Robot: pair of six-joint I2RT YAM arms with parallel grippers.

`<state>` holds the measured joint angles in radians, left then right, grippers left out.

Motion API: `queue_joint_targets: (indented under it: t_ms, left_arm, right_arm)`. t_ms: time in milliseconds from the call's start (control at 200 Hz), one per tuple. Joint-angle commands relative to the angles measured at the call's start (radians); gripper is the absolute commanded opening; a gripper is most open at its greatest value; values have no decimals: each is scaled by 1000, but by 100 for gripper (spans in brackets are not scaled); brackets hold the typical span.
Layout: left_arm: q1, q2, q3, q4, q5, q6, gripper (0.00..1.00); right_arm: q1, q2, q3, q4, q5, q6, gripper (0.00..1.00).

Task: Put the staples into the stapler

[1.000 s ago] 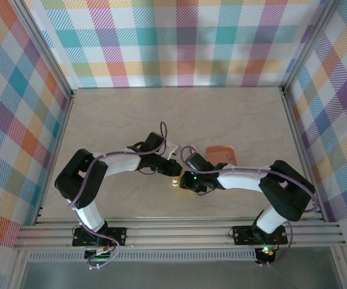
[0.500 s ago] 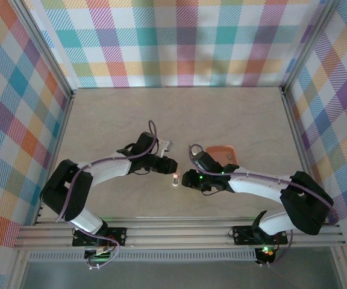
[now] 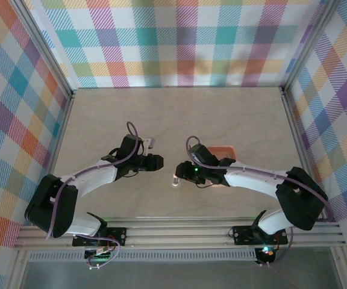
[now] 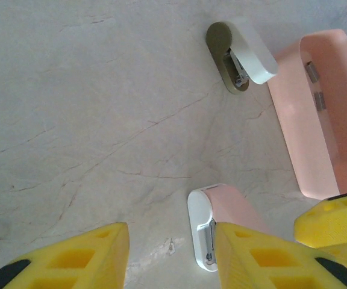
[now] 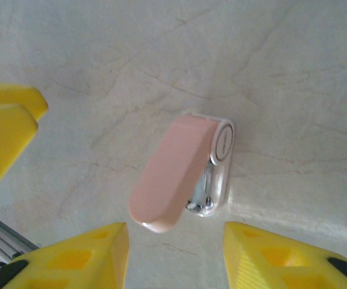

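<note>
Stapler [image 5: 182,174] sits on table [image 3: 131,120] between arms. We note left gripper [image 4: 170,241], right gripper [image 5: 173,241] both let go, pulled back. Staples [image 4: 311,71] left in tray [image 4: 291,132]: loading likely unfinished.

1 overhead, 2 wrist close-ups share stapler [image 5: 173,171].

A robotics test cell in a laboratory is indicated. A pale, marble-patterned table [image 3: 179,117] is enclosed on three sides by panels [image 3: 185,42] printed with a colourful plaid, and these are held in aluminium framing [image 3: 52,63]. The left arm [image 3: 95,177] and the right arm [image 3: 255,176], both white and black, are bolted to slotted aluminium rails [image 3: 179,232] at the near edge.
</note>
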<state>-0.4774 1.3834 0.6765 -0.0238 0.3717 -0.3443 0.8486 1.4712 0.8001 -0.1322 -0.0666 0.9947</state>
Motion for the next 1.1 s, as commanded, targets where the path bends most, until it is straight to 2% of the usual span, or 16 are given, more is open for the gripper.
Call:
queue_joint_targets:
  t_ms: [0,175,340,560,715,855,915,965,1015,1095]
  left_arm:
    - [14,-30,-12,13,-15,-11,42]
    - [20,-43,-20,12,-26,-12,42]
    - [25,-46,-25,13,-41,-13,42]
    - [26,-48,-28,16,-92,-33,43]
    - [29,-51,-28,25,-121,-30,44]
    - [29,-51,-35,41,-129,-37,44]
    - [30,-57,-37,43,-140,-36,44]
    - [30,-67,-29,30,-165,-30,47]
    - [32,-85,-17,17,-203,-19,51]
    - [44,-130,1,4,-302,6,60]
  right_arm:
    - [-7,51,43,10,-22,18,42]
    - [-11,124,58,-1,-49,11,34]
    - [0,191,-14,-14,-76,37,26]
    - [3,194,-2,-84,-48,15,24]
    - [4,242,-9,-217,-25,12,22]
    - [18,274,-66,-200,-28,16,20]
    - [20,250,-64,-180,-15,-3,21]
    - [20,206,-27,-192,16,-33,28]
    - [19,157,17,-221,61,-73,35]
    - [17,80,83,-239,125,-150,40]
